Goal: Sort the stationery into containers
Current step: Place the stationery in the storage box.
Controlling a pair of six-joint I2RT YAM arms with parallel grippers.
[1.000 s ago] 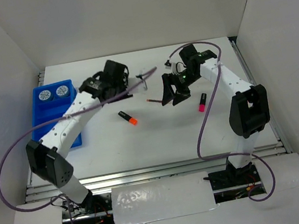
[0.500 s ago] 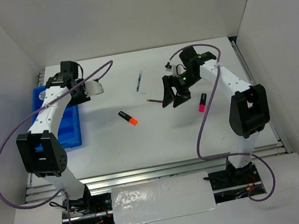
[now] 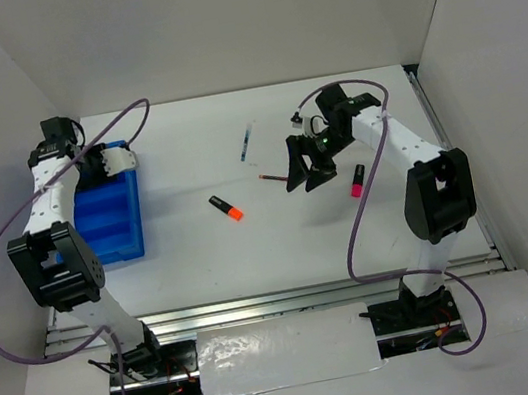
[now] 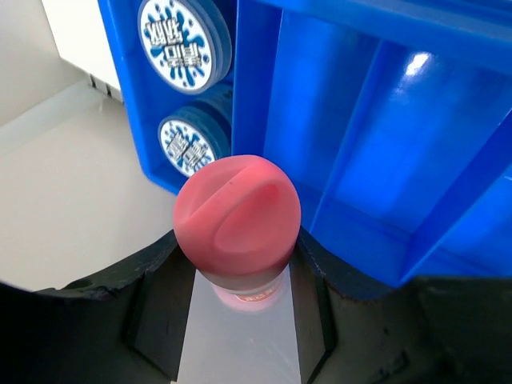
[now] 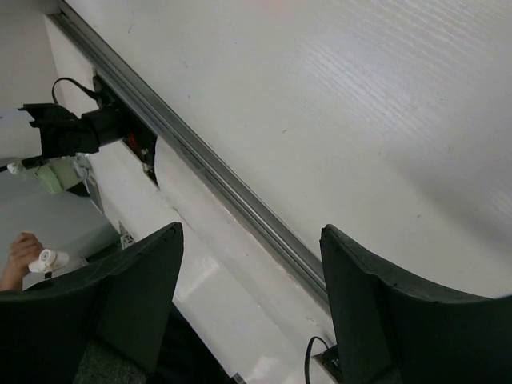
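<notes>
**Pink-capped tube carried at the blue tray; four items loose on the tabletop**

At the centre of the top view, four items lay on the white tabletop (image 3: 282, 245); a black-orange highlighter (image 3: 226, 208) lay alone at mid-frame; a thin blue pen (image 3: 247, 143) lay above it, well apart; a red pen (image 3: 271, 175) lay just left of the right end effector (image 3: 304, 166), its right end hidden under the black fingers; a black-pink highlighter (image 3: 355, 182) lay to the right of that end effector, near the arm's white link. A purple cable (image 3: 351, 234) looped from the right arm over the tabletop.

The blue tray (image 3: 106, 224) sat at the left edge of the frame, its upper end covered by the left arm. The left wrist view showed what that arm hid: two round tubs with printed lids in one narrow compartment at the upper left; long compartments ran off to the right.

The left end effector (image 4: 237, 264) was clamped on a thick pink-capped tube (image 4: 237, 212), cap end outermost; the cap overlapped the wall between the tub compartment and its neighbour; which compartment it was above could not be told.

The right wrist view showed fingers (image 5: 384, 304) standing apart with nothing between them, over bare tabletop and a metal rail (image 5: 224, 188); none of the stationery appeared there.
</notes>
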